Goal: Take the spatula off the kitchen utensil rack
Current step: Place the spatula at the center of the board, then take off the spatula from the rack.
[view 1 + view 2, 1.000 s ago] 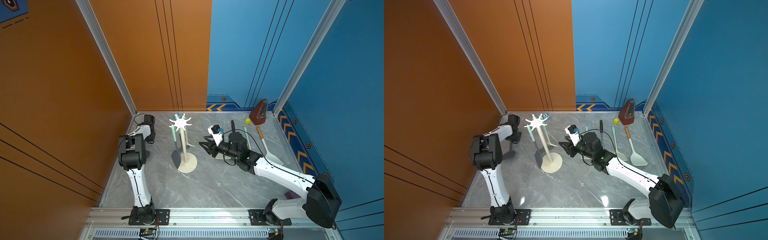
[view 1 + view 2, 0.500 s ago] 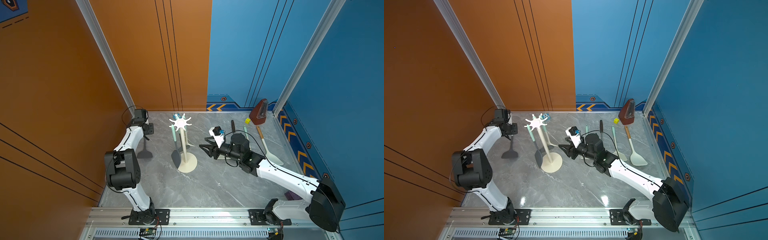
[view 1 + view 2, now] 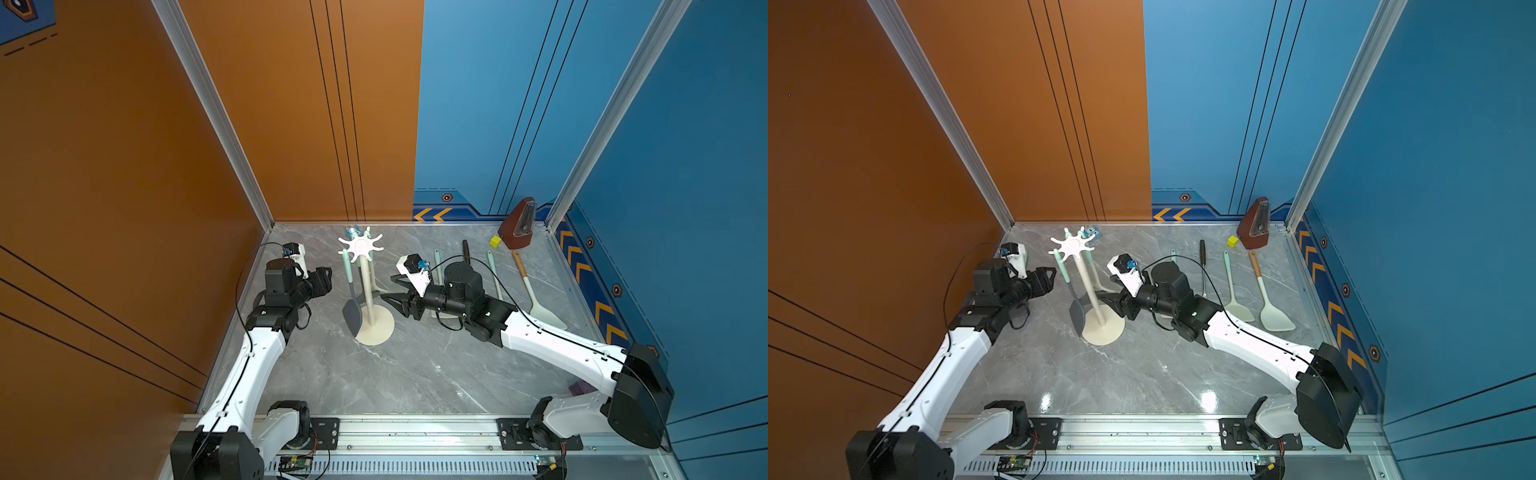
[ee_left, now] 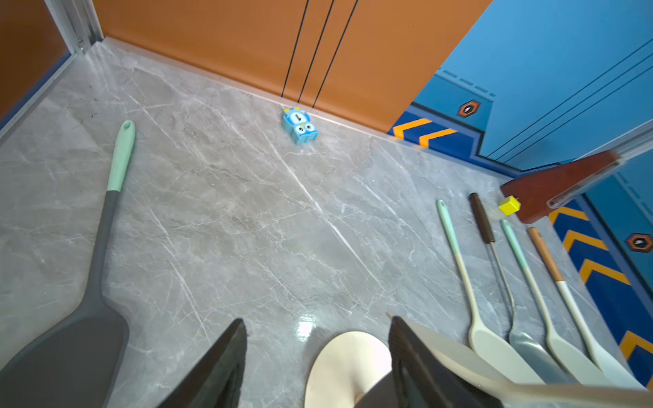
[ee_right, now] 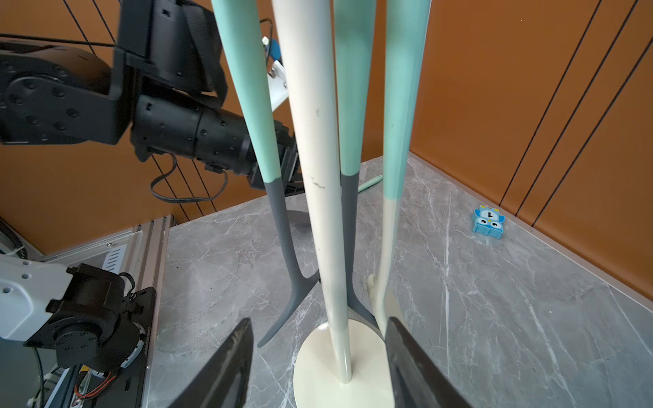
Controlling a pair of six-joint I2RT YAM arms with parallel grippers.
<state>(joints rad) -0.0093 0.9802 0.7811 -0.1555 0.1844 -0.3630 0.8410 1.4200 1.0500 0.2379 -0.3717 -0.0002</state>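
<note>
Kitchen utensil rack [image 5: 319,176] top beyond the right wrist view's edge, grey spatula [image 4: 70,335] blade clipped in the left wrist view, purple object [image 3: 581,388] mostly behind the right arm.

A grey spatula [image 3: 1077,318] hangs from the kitchen utensil rack [image 3: 1072,246], blade beside its base

The kitchen utensil rack [image 3: 368,291] is cream, the spatula [image 3: 352,318] grey and mint
</note>
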